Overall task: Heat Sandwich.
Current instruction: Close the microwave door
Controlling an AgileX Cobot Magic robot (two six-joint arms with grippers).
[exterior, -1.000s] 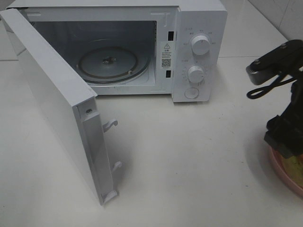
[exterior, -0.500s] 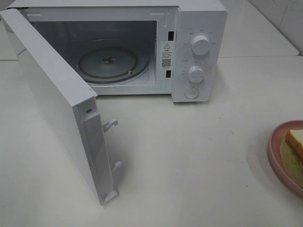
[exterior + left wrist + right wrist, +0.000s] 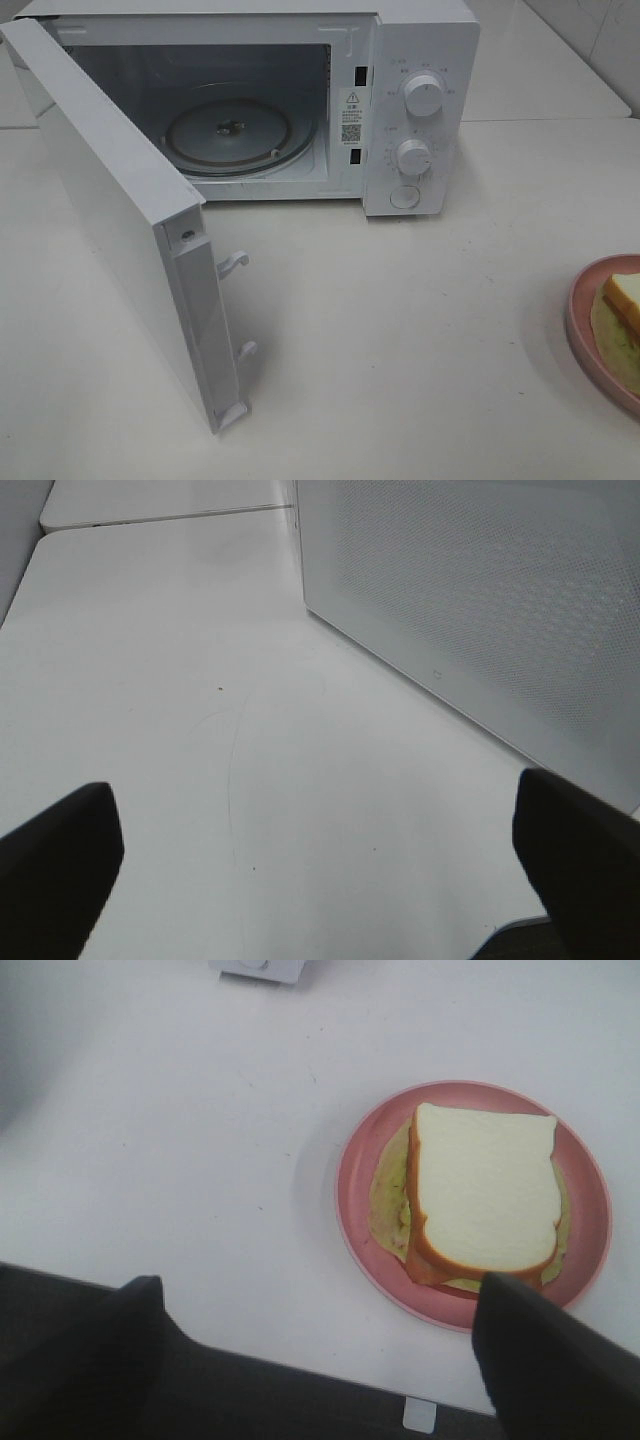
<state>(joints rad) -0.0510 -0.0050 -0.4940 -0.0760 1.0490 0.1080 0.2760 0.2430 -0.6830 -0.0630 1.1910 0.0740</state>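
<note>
Sandwich sits on pink plate, far right of counter; microwave door open. Both end effectors spread, holding nothing. I'd bring right end effector down square, pinching crust edges lightly.

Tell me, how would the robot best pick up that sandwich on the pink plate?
Probably from above, closing on two opposite crust edges of the sandwich. It lies flat on the pink plate, whose raised rim blocks a low sideways approach. The right end effector is open above the table, with the plate just beyond its fingers.
</note>
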